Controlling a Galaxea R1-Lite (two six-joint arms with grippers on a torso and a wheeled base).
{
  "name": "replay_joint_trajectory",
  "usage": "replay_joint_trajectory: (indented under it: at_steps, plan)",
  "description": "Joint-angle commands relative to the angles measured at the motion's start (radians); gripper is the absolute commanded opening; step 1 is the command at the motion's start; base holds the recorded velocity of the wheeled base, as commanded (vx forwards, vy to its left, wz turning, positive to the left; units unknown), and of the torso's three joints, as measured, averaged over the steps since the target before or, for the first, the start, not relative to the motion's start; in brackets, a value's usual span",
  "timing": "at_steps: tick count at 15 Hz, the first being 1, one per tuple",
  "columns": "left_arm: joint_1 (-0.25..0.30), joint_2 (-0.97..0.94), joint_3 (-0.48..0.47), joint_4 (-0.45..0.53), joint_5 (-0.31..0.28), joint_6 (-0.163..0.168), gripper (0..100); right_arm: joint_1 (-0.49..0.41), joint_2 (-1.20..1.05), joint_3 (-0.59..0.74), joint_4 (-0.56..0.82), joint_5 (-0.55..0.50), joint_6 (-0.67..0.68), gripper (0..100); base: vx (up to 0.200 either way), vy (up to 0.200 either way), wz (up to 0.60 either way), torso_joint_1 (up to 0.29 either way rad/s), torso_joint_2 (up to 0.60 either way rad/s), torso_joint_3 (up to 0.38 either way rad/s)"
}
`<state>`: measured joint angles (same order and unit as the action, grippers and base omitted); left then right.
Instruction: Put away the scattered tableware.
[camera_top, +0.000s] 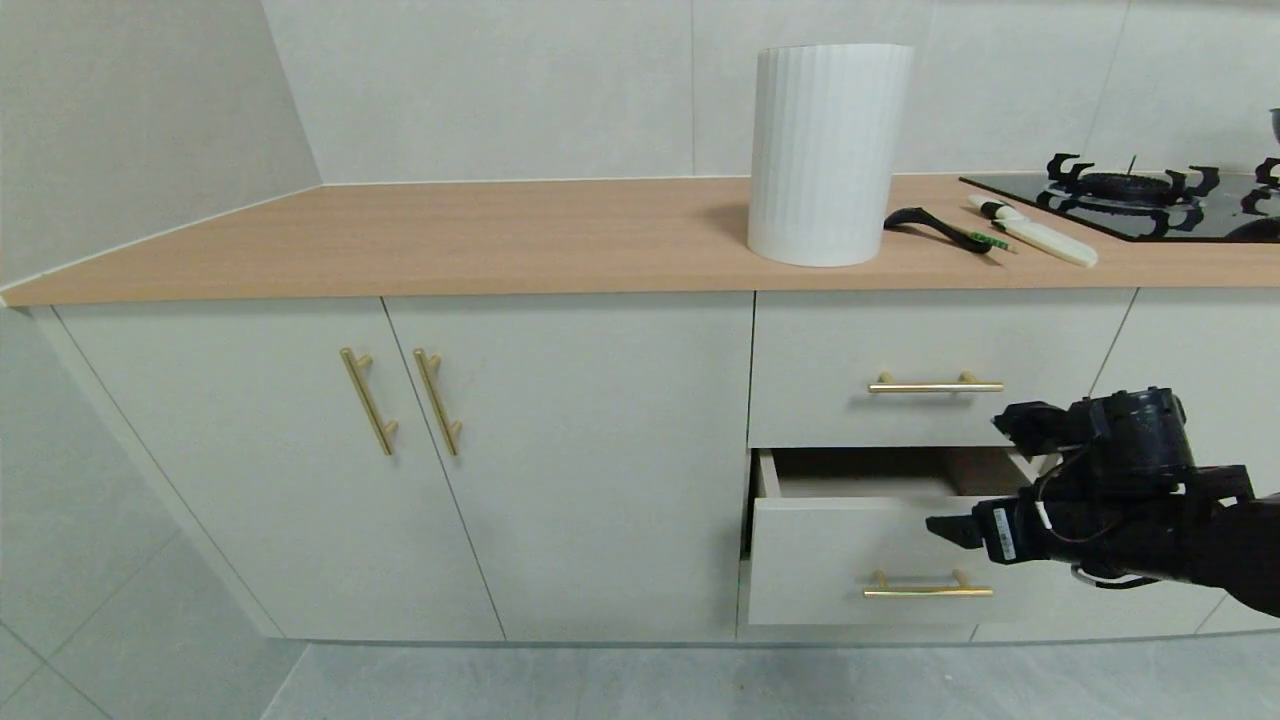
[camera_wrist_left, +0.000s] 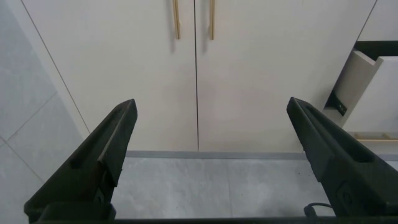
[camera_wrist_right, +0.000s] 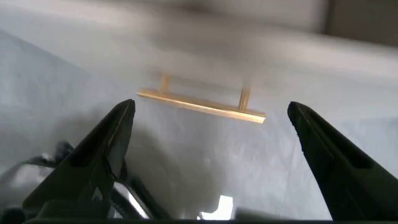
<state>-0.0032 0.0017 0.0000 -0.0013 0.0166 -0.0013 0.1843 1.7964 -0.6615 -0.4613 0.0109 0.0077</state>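
Observation:
Two utensils lie on the wooden countertop (camera_top: 500, 235): a black-handled one (camera_top: 940, 230) and a long white one (camera_top: 1040, 235), both just right of a tall white ribbed container (camera_top: 828, 155). Below them the lower drawer (camera_top: 850, 545) stands partly pulled out, its inside dark. My right gripper (camera_top: 975, 475) is open in front of that drawer, above its gold handle (camera_top: 928, 590). The right wrist view has the right gripper (camera_wrist_right: 211, 109) facing the drawer handle (camera_wrist_right: 202, 106), apart from it. My left gripper (camera_wrist_left: 211, 107) is open low before the cabinet doors (camera_wrist_left: 196, 68), holding nothing.
A black gas hob (camera_top: 1140, 200) sits at the counter's right end. The upper drawer (camera_top: 935, 365) is closed. Double cabinet doors with gold handles (camera_top: 400, 400) fill the left. From the left wrist, the pulled-out drawer (camera_wrist_left: 357, 84) juts out over the grey tiled floor (camera_wrist_left: 205, 186).

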Motion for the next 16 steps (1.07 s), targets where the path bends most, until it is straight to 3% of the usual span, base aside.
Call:
replay_joint_trajectory:
  at_steps: [1, 12, 16]
  plan:
    - [0.000, 0.001, 0.000, 0.000, 0.000, 0.000, 100, 0.001, -0.020, -0.012, -0.033, -0.002, 0.008, 100, 0.000, 0.000, 0.00, 0.000, 0.00, 0.000]
    - [0.000, 0.001, 0.000, 0.000, 0.000, 0.000, 100, 0.092, 0.293, 0.025, -0.537, -0.190, 0.054, 100, 0.000, 0.000, 0.00, 0.000, 0.00, 0.000]
    - [0.000, 0.001, 0.000, 0.001, 0.000, 0.000, 100, 0.092, 0.345, 0.011, -0.594, -0.218, 0.054, 100, 0.000, 0.000, 0.00, 0.000, 0.00, 0.000]
